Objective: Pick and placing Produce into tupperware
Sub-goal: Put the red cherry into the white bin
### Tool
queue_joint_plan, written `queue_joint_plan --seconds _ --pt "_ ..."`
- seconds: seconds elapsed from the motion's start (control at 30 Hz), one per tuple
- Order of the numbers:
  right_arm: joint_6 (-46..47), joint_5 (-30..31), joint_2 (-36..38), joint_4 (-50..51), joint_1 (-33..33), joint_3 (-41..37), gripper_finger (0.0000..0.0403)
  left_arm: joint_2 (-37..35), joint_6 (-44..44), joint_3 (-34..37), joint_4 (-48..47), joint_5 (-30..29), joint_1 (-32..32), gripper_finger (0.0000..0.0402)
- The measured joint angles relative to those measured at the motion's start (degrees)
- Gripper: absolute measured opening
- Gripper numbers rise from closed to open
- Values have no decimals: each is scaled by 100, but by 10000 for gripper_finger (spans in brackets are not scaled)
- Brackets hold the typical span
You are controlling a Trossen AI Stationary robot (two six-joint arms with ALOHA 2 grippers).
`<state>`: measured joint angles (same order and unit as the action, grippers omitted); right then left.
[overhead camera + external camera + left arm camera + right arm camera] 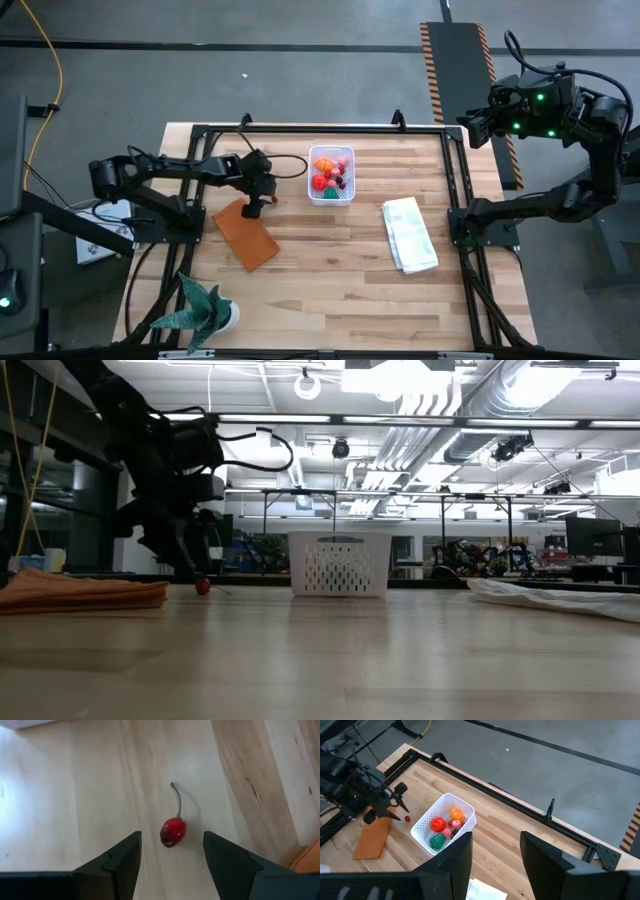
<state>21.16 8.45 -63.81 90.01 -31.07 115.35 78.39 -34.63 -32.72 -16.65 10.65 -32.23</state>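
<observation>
One cherry [173, 831] lies between left gripper's [171, 851] wide fingers [126, 855]; right's fingers open.

Glossy red cherry [173, 832] on smooth, pale wooden table [60, 795].

Both arms are showing as matte black, jointed machines built of chunky, boxy segments, with thin black cables looping loose along the left arm [170, 170]. The right arm [580, 150] is glowing with small green indicator lights on its wrist housing, and black cable is curling above that housing. The left gripper [170, 852] is presenting two dark, wedge-shaped fingers [122, 857] with flat, angular faces.
</observation>
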Motion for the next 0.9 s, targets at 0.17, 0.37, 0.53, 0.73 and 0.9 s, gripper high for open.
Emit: queue_joint_plan --seconds 0.17,0.37,0.53,0.73,0.9 --pt "1 -2 0 1 0 0 158 173 -163 -93 -43 26 2 202" --pt "1 -7 0 1 -2 0 158 336 -308 -95 -70 45 0 202" --pt "-4 -7 0 1 -2 0 158 334 -418 -95 -4 47 2 202" --pt "-4 -6 0 1 -2 0 158 444 -461 -97 -16 152 2 202" --pt "25 -5 0 1 0 0 158 543 -472 -97 16 183 2 202"
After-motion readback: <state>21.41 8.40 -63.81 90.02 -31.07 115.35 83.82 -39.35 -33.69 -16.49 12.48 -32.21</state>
